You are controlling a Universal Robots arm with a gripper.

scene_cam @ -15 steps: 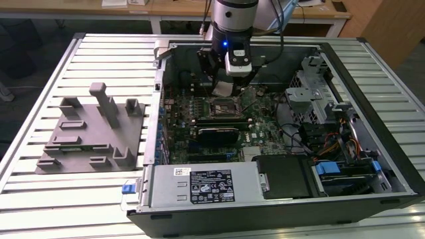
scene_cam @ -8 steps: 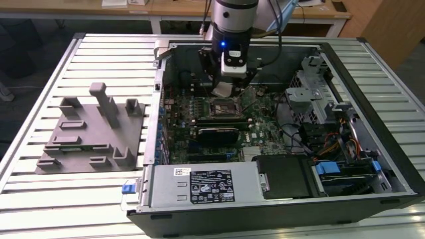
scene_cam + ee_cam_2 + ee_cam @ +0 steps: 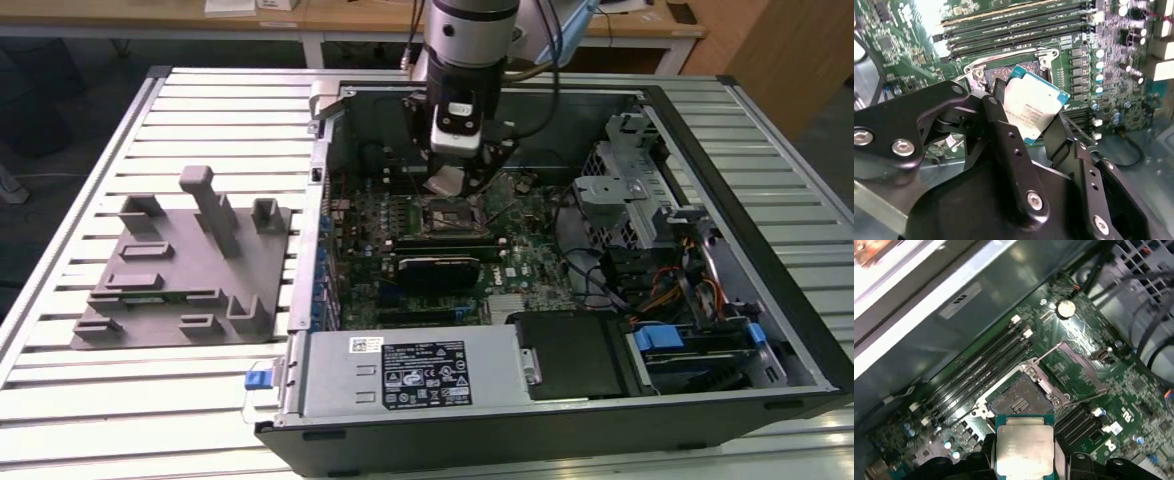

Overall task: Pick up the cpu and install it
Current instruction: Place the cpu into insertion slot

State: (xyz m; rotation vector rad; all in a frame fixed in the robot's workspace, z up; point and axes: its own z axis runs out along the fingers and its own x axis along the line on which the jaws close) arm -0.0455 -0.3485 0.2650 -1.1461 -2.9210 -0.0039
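The cpu (image 3: 1034,112), a thin square chip with a silvery top and a teal rim, is pinched by its edges between the black fingers (image 3: 1004,135) of my gripper (image 3: 1030,107), which is shut on it. In the exterior view my gripper (image 3: 454,178) hangs inside the open computer case, holding the cpu (image 3: 445,181) tilted just above the motherboard. The dark socket (image 3: 1016,402) lies uncovered right below the cpu (image 3: 1024,447), its metal load plate (image 3: 1074,372) swung open to the side. The chip is close over the socket (image 3: 451,215) but apart from it.
A grey fixture plate (image 3: 174,280) with upright posts lies on the slatted table at the exterior view's left. Inside the case (image 3: 747,300), memory slots (image 3: 979,372) run beside the socket. A power supply (image 3: 400,370) and a drive cage (image 3: 641,190) flank the board.
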